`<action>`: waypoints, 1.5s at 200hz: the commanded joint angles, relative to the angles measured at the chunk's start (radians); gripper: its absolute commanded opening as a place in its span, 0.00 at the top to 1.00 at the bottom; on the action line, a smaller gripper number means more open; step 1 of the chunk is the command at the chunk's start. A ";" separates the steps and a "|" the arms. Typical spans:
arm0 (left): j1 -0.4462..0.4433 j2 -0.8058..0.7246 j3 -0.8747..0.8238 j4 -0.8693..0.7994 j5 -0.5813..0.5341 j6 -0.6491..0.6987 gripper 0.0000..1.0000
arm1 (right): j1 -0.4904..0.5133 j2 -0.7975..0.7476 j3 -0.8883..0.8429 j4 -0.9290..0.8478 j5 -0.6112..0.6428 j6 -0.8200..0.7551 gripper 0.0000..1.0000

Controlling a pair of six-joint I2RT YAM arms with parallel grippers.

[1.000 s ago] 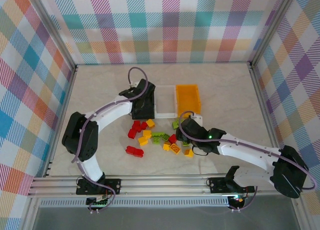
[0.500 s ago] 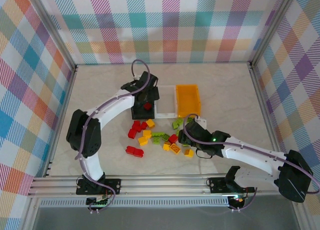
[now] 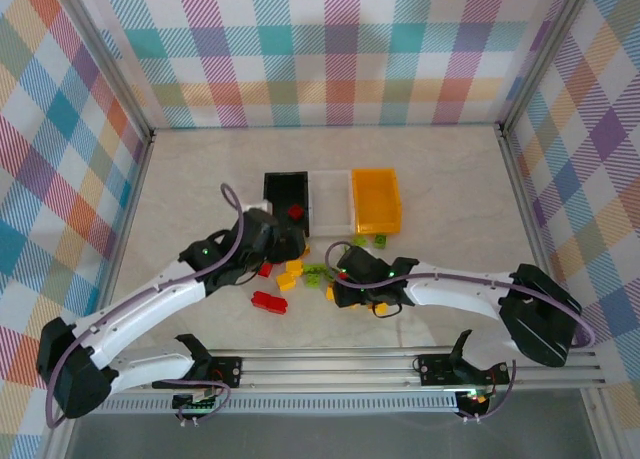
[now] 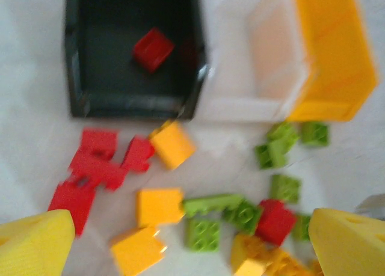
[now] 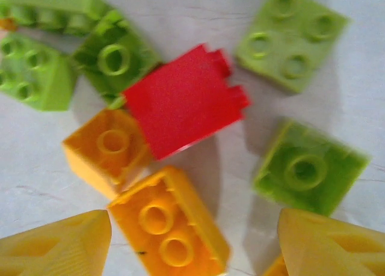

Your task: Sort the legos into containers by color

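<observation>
Red, orange and lime-green legos lie in a loose heap on the pale surface, just in front of three containers lined up side by side: a black bin, a white translucent bin and an orange bin. One red brick rests inside the black bin, near its front right corner. A long red brick lies a little apart at the heap's near-left edge, and two green bricks sit just before the orange bin.

The left arm reaches in over the heap's left side. The left jaws stand wide apart and hold nothing, their yellow fingertips framing red, orange and green bricks below the black bin's front wall. The right arm stretches in from the right. The right jaws are also apart, low over the middle of the heap, with a two-stud orange brick lying between the fingertips and a red block just beyond it, ringed by green pieces.
</observation>
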 commanded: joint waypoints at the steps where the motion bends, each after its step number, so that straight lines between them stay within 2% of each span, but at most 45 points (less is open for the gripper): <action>1: -0.007 -0.112 -0.058 -0.033 0.003 -0.069 0.00 | 0.022 0.045 0.049 0.009 -0.004 -0.051 0.30; 49: -0.007 -0.177 -0.095 -0.093 -0.035 -0.076 0.00 | 0.039 0.112 0.072 -0.026 0.010 -0.038 0.45; 85: -0.006 -0.170 -0.098 -0.088 -0.034 -0.081 0.00 | 0.066 0.145 0.081 -0.074 0.030 -0.023 0.44; 103: -0.006 -0.166 -0.095 -0.083 -0.033 -0.079 0.00 | 0.073 0.145 0.075 -0.074 0.041 -0.014 0.51; 146: -0.006 -0.177 -0.081 -0.094 -0.042 -0.064 0.00 | 0.083 0.052 0.062 -0.068 0.045 -0.015 0.70; 179: -0.007 -0.199 -0.100 -0.102 -0.059 -0.063 0.00 | 0.078 -0.064 0.115 -0.098 0.078 -0.050 0.73; 194: -0.006 -0.209 -0.123 -0.102 -0.061 -0.068 0.00 | 0.030 -0.063 0.193 -0.100 0.071 -0.089 0.73; 212: -0.006 -0.219 -0.147 -0.109 -0.062 -0.075 0.00 | -0.054 0.002 0.306 -0.080 0.062 -0.125 0.73; 257: -0.006 -0.271 -0.193 -0.151 -0.060 -0.094 0.00 | -0.232 0.327 0.627 -0.099 0.069 -0.133 0.72; 300: -0.006 -0.302 -0.237 -0.169 -0.036 -0.122 0.00 | -0.316 0.549 0.840 -0.161 0.088 -0.067 0.65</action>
